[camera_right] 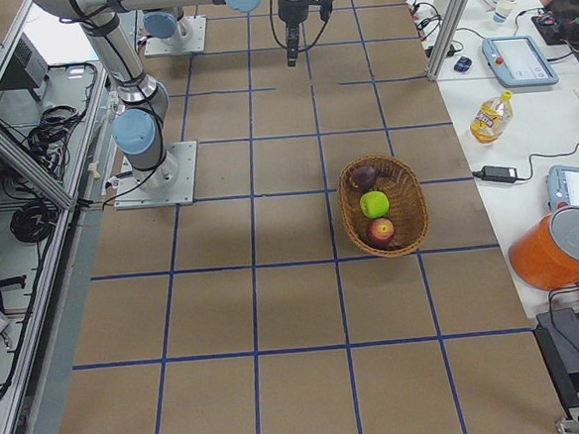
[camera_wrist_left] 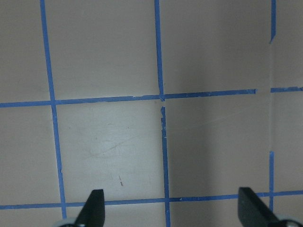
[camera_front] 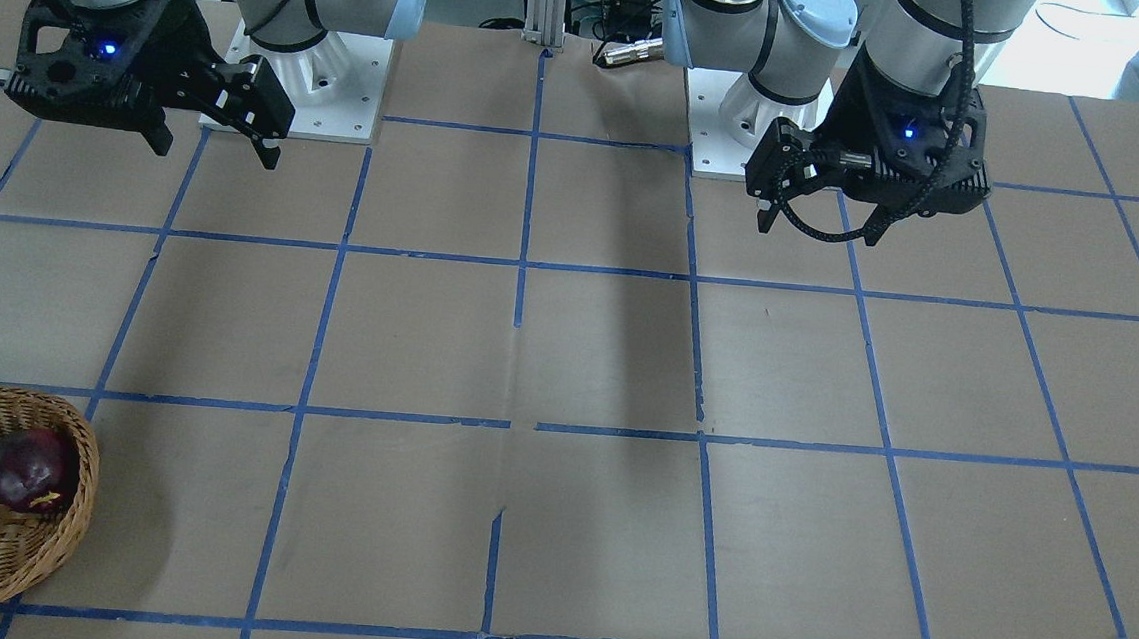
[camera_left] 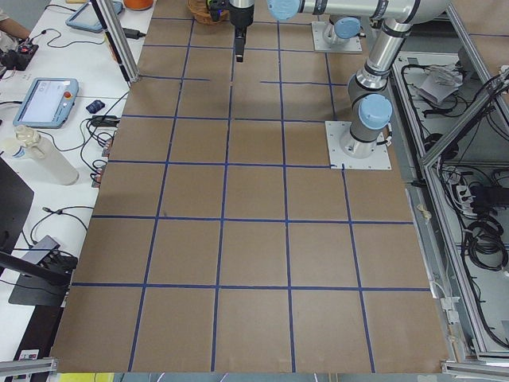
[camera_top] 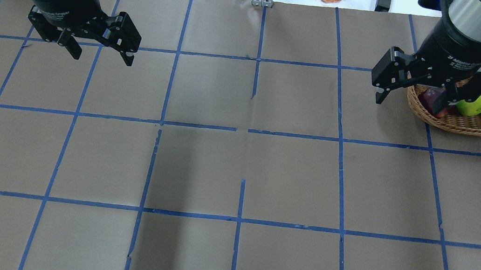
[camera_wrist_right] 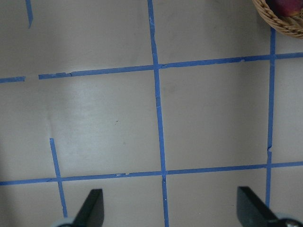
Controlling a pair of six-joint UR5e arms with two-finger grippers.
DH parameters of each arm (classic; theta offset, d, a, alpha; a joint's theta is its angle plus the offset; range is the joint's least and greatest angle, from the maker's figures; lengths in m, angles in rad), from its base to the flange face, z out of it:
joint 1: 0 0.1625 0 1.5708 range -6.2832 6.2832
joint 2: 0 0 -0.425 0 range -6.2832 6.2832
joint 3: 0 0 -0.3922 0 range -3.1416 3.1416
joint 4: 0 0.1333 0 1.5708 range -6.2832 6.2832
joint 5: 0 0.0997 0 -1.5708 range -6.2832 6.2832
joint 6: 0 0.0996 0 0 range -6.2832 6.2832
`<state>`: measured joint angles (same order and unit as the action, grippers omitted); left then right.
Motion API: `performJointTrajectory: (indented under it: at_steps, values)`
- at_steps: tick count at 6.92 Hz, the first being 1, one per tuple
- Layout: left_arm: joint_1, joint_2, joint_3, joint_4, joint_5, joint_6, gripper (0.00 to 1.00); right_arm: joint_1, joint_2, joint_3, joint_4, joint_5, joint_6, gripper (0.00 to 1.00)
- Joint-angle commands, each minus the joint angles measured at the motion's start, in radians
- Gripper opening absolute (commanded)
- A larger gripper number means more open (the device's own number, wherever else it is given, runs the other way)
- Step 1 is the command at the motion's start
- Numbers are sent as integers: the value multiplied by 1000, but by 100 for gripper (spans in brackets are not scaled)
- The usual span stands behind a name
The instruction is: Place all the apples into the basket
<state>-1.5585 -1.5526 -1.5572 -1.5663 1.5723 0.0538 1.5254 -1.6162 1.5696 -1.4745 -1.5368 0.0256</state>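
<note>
Red apple [camera_right: 380, 231], lime-green apple [camera_right: 374, 204], maroon apple [camera_right: 363, 178] inside oval tan wicker basket [camera_right: 419, 204]: task seemingly done; left gripper [camera_top: 103, 58], right gripper [camera_front: 216, 155] spread, empty

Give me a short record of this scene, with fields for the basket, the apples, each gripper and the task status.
Basket: shallow oval woven wicker basket, on the brown table, on the robot's right side
Apples: dark purple-maroon apple, lime green apple, red apple with yellowish streaks, in a row inside the basket
Left gripper: open, empty, above bare table
Right gripper: open, empty, raised, apart from the basket
Task status: looks done, all three apples in the basket
</note>
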Motion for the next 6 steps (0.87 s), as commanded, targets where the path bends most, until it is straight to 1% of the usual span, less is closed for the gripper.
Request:
performJointTrajectory:
  at_steps: [1, 6]
  values:
    - [0, -1, 0, 0, 0, 0, 100, 18, 7, -2, 5, -9, 16, 100]
    - [0, 0, 0, -1, -2, 0, 100, 16, 9, -5, -3, -8, 0, 100]
